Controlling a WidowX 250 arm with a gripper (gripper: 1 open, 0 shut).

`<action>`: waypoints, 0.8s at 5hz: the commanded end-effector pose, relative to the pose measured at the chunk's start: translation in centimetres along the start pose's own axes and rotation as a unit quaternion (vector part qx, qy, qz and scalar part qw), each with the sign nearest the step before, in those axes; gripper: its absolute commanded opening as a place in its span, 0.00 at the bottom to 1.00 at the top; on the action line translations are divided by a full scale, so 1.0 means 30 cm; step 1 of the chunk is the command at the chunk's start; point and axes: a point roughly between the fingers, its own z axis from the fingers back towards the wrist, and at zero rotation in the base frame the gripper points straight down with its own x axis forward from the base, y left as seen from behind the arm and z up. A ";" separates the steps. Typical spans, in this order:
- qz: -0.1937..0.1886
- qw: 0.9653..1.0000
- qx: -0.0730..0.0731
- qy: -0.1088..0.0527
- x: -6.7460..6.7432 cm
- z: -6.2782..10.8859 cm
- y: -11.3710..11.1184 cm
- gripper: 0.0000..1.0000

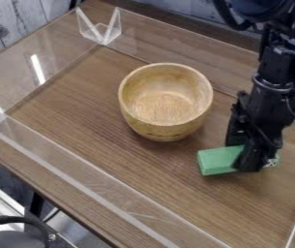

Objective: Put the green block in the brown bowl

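Note:
The green block [217, 161] is a flat bright green bar at the right of the wooden table, its right end gripped between my fingers. My gripper [251, 160] points almost straight down from the black arm and is shut on that end. The block sits at about table height, and whether it still touches the wood I cannot tell. The brown bowl [166, 100], round, light tan and empty inside, stands up and to the left of the block, a short gap away from it.
Clear acrylic walls [59, 160] border the table on the left and front. A small clear bracket [98, 26] stands at the back left. The black arm [277, 68] rises at the right edge of the view.

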 end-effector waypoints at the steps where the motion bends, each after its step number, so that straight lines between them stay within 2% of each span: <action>1: 0.005 0.999 0.026 -0.045 0.007 0.105 0.011 0.00; 4: 0.018 0.998 0.035 -0.057 -0.008 0.145 0.017 0.00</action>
